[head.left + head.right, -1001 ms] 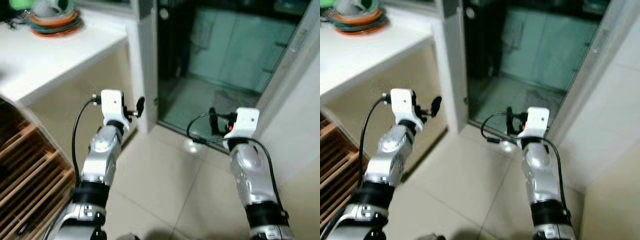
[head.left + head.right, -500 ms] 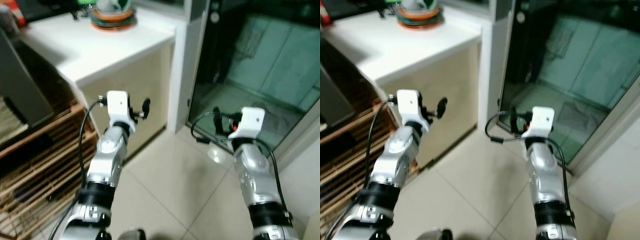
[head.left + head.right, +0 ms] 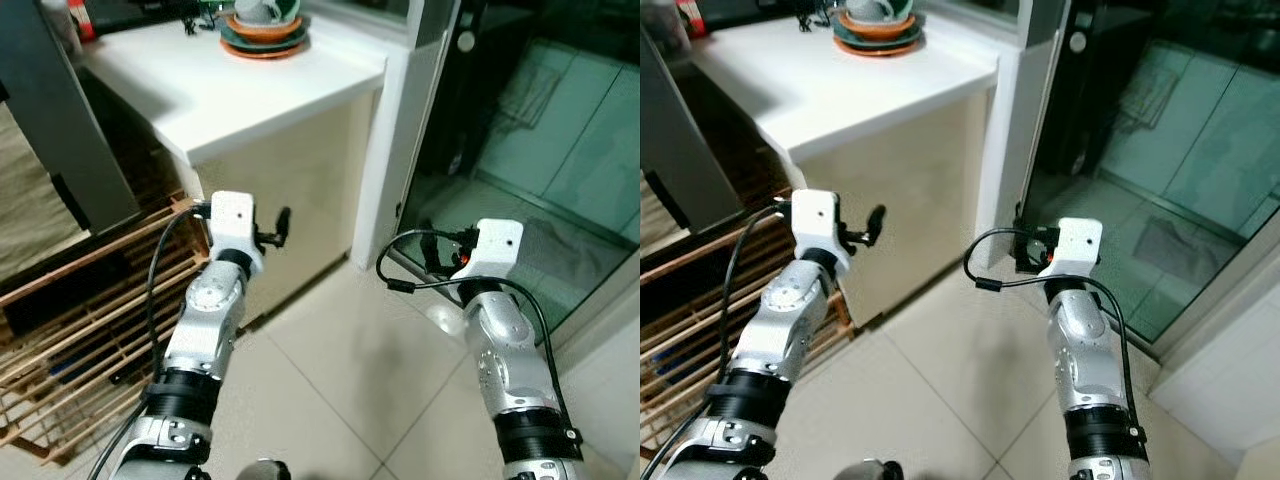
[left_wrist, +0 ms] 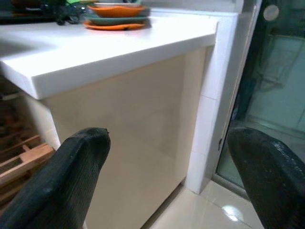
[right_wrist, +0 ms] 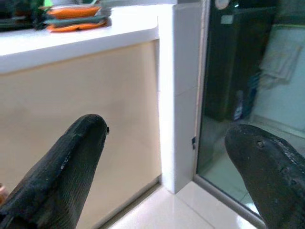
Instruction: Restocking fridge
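Both arms are held out in front of me at waist height over a tiled floor. My left gripper (image 3: 281,226) is open and holds nothing; in the left wrist view its fingertips (image 4: 83,150) stand wide apart, facing the beige side of a white counter (image 3: 250,95). My right gripper (image 3: 432,256) is open and holds nothing as well; its fingers (image 5: 81,143) frame the white corner post (image 5: 178,95) and the dark glass door. I cannot make out a fridge or any goods for it.
A stack of orange and green plates (image 3: 264,28) sits on the counter's far end. A wooden slatted rack (image 3: 75,320) stands low on the left beside a grey upright panel (image 3: 60,120). A dark glass door (image 3: 540,150) is on the right. Pale floor tiles (image 3: 350,380) lie between the arms.
The whole picture has shifted, so the camera has turned left: the counter, rack and grey panel have come further into view and the glass door has slid right. Both arms keep their pose.
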You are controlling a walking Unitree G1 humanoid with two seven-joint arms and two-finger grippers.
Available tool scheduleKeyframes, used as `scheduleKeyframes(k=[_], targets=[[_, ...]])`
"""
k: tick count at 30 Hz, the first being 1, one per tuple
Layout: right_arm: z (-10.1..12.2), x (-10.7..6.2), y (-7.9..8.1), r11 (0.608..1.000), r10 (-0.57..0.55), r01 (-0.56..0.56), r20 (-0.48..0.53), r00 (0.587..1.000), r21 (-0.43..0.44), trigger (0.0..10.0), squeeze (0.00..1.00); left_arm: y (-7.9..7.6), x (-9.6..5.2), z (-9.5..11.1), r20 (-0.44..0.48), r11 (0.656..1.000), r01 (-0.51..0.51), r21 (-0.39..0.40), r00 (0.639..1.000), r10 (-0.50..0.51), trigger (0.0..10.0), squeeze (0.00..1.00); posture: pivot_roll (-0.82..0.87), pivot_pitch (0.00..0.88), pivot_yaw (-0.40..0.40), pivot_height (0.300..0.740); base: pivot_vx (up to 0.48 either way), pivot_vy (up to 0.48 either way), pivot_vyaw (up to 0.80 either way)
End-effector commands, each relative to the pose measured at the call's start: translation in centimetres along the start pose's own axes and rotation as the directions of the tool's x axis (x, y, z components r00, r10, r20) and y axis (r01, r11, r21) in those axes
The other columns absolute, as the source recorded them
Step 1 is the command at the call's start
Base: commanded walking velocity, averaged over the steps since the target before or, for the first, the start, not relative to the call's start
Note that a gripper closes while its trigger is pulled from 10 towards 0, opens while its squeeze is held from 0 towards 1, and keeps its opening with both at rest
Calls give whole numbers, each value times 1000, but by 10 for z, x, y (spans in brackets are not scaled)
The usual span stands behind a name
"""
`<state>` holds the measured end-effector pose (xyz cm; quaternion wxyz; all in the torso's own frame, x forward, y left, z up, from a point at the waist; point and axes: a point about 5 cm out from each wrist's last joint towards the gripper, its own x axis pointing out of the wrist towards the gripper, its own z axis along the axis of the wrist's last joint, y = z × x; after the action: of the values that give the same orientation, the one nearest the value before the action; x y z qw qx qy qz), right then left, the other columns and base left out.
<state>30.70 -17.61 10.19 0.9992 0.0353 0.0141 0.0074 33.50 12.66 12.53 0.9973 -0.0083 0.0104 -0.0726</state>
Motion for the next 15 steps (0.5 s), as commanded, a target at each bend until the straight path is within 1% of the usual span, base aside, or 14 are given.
scheduleKeyframes(k=[1,2,4,6,8,9,10,13,14,15], targets=[[6,-1,-1,1000,5,-5,17,1000,9,10000,0,3,-4,-4,-19,999,-16,-29,1000,15,10000,0,-159,0,10,740,0,0,425],[6,-1,-1,1000,5,-5,17,1000,6,10000,0,5,-5,-5,-26,999,-22,-41,999,21,10000,0,-159,0,10,740,0,0,425],[8,-4,-5,1000,-11,11,32,999,5,10000,0,14,-14,-12,-60,994,-40,-98,998,35,10000,0,-157,0,8,740,0,0,419],[9,-7,-11,999,-32,32,43,999,6,10000,0,21,-23,-17,-79,992,-60,-114,996,51,10000,0,-157,0,8,740,0,0,419],[9,-11,-15,999,-40,41,46,998,-4,10000,0,25,-33,-20,-89,987,-87,-133,993,75,10000,0,-151,0,8,740,0,0,416],[9,-11,-15,999,-40,41,46,998,-4,10000,0,25,-33,-20,-89,987,-87,-133,993,75,10000,0,-151,0,8,740,0,0,419],[9,-12,-17,999,-43,43,47,998,-9,10000,0,26,-36,-20,-91,985,-97,-142,992,84,10000,0,-151,0,8,740,0,0,419],[6,-26,-27,998,-66,66,36,997,-13,10000,0,33,-56,-19,-107,984,-127,-122,988,114,10000,0,-125,0,-4,740,0,0,417],[5,-32,-29,998,-63,64,28,998,-18,10000,0,35,-61,-17,-113,985,-128,-117,987,115,10000,0,-125,0,-4,740,0,0,413],[5,-32,-29,998,-63,64,28,998,-18,10000,0,35,-61,-17,-113,985,-128,-117,987,115,10000,0,-125,0,-4,740,0,0,413]])
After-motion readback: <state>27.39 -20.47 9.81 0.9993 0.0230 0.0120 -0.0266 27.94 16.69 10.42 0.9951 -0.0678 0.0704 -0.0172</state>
